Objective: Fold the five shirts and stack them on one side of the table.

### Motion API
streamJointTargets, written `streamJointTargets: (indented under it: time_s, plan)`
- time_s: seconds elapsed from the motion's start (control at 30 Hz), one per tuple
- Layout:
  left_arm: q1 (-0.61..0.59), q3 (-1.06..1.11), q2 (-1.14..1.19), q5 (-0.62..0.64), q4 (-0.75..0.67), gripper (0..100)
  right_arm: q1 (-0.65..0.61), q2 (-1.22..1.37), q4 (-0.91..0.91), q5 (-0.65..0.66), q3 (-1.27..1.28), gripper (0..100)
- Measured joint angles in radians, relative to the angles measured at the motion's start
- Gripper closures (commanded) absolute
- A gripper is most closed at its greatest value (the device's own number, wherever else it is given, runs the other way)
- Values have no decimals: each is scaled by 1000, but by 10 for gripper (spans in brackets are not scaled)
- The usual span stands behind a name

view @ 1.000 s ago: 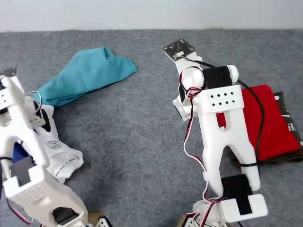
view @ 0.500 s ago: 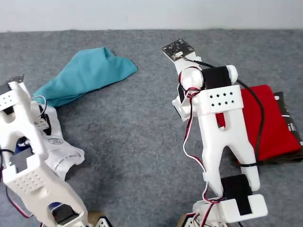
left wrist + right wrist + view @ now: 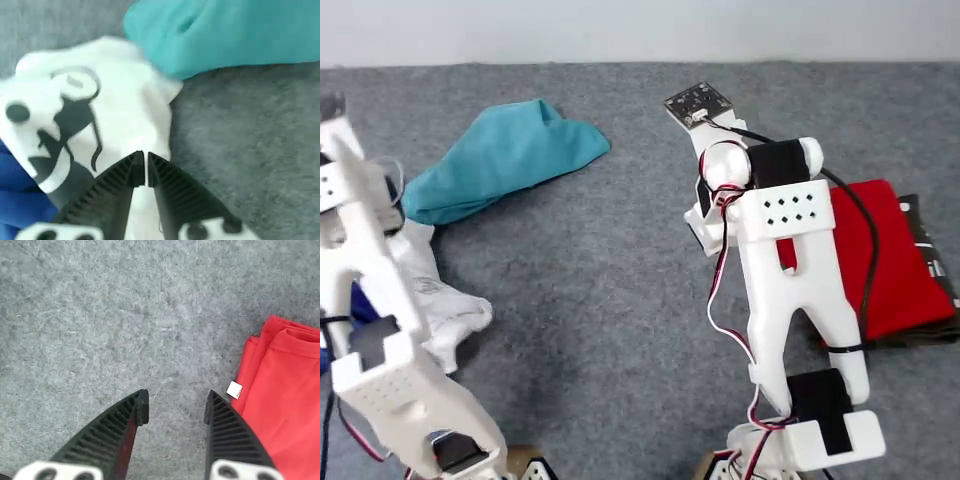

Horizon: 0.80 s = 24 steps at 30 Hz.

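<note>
Grey table (image 3: 610, 280): L gripper (image 3: 141, 156) pinched on white shirt (image 3: 115, 85), R gripper (image 3: 177, 400) spread, raised beside red shirt (image 3: 285, 390).

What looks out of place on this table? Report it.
Nothing damaged. The teal shirt and white shirt lie crumpled, unfolded, on the left side; the red shirt sits folded on the right.
</note>
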Motion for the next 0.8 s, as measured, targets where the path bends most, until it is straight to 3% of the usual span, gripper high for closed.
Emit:
streamJointTargets:
  time_s: [0.2,0.3,0.53,0.6,0.8]
  plan:
    - [247,8,-219,-5,5,987,2,0,0,0,0,805]
    - [287,80,-278,-23,6,972,0,0,0,0,0,805]
    - [64,393,-351,-34,6,881,0,0,0,0,0,805]
    - [11,460,-394,-91,6,878,0,0,0,0,0,805]
    - [-129,522,-543,-158,6,877,2,0,0,0,0,805]
